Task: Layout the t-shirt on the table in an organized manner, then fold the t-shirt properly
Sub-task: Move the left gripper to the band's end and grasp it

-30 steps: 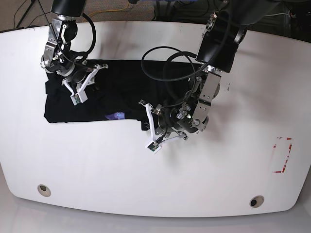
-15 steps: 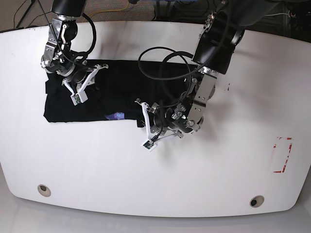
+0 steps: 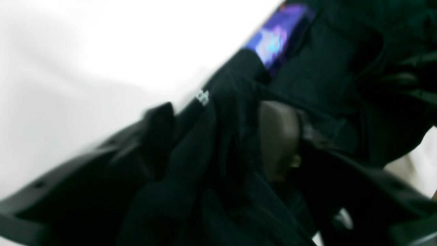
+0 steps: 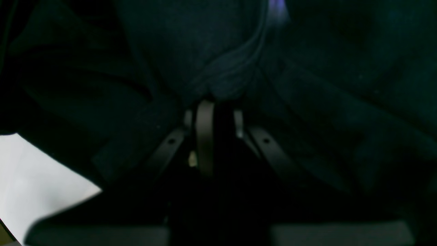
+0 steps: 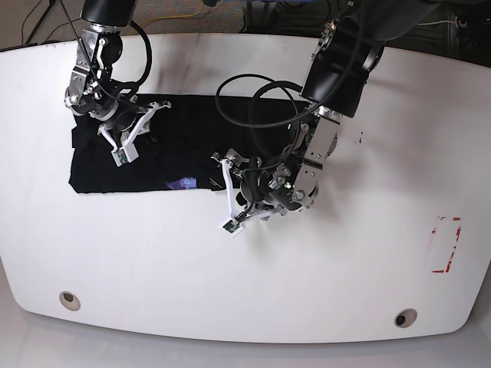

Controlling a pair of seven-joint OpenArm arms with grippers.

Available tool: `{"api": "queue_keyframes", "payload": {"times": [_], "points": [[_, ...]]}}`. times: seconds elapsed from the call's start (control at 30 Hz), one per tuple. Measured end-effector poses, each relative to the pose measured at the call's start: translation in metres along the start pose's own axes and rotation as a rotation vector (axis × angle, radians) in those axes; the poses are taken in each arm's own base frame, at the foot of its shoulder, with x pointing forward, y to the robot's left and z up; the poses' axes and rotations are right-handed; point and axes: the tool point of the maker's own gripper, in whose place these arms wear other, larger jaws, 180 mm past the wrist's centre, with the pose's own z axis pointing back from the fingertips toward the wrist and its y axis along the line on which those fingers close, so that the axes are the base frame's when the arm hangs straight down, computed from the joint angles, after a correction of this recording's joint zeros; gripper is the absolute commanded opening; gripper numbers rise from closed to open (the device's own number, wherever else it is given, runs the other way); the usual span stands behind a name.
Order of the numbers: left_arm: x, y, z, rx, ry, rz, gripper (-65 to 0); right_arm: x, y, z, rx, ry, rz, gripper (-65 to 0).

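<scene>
The black t-shirt (image 5: 184,138) lies flat across the back left of the white table (image 5: 345,261), with a purple patch (image 5: 182,183) at its front edge. My left gripper (image 5: 234,188) is at the shirt's front right edge. In the left wrist view the left gripper (image 3: 218,116) is opening among folds of the t-shirt (image 3: 324,68), with the purple patch (image 3: 273,37) just ahead. My right gripper (image 5: 115,123) sits low on the shirt's left part. In the right wrist view the right gripper (image 4: 222,109) pinches bunched t-shirt cloth (image 4: 170,41).
A red rectangular marking (image 5: 445,245) is at the table's right side. Two round holes (image 5: 69,299) (image 5: 404,317) sit near the front edge. Black cables (image 5: 253,100) loop from the left arm over the shirt. Bare table (image 3: 85,51) shows beside the left gripper.
My left gripper has moved left along the shirt's front edge and is opening. The right arm has not moved.
</scene>
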Motion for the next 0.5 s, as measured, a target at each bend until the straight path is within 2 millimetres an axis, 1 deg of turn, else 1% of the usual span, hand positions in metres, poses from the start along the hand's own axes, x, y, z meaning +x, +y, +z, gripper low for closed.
{"api": "queue_keyframes", "payload": {"times": [0.07, 0.13, 0.2, 0.27, 0.33, 0.4, 0.47, 0.5], "points": [[-0.001, -0.002, 0.002, -0.011, 0.013, -0.016, -21.5, 0.0, 0.0, 0.0, 0.0, 0.0, 0.0, -59.6], [0.003, -0.009, 0.006, -0.041, -0.003, -0.044, -21.2, 0.0, 0.0, 0.0, 0.0, 0.0, 0.0, -59.6], [0.014, -0.018, 0.013, -0.088, -0.054, -0.055, -21.4, 0.0, 0.0, 0.0, 0.0, 0.0, 0.0, -59.6], [0.03, -0.027, 0.023, -0.142, -0.122, -0.043, -21.5, 0.001, 0.0, 0.0, 0.0, -0.001, 0.0, -59.6], [0.041, -0.027, 0.035, -0.179, -0.176, -0.007, -21.5, 0.001, 0.0, 0.0, 0.0, -0.001, 0.001, -59.6], [0.047, -0.02, 0.046, -0.193, -0.214, 0.029, -21.5, 0.001, 0.0, 0.0, 0.001, -0.002, 0.001, -59.6], [0.046, -0.004, 0.056, -0.177, -0.227, 0.064, -21.5, 0.001, 0.0, 0.0, 0.001, -0.002, 0.001, -59.6], [0.045, 0.007, 0.062, -0.158, -0.24, 0.082, -21.5, 0.001, 0.0, 0.0, 0.0, -0.001, 0.001, -59.6]]}}
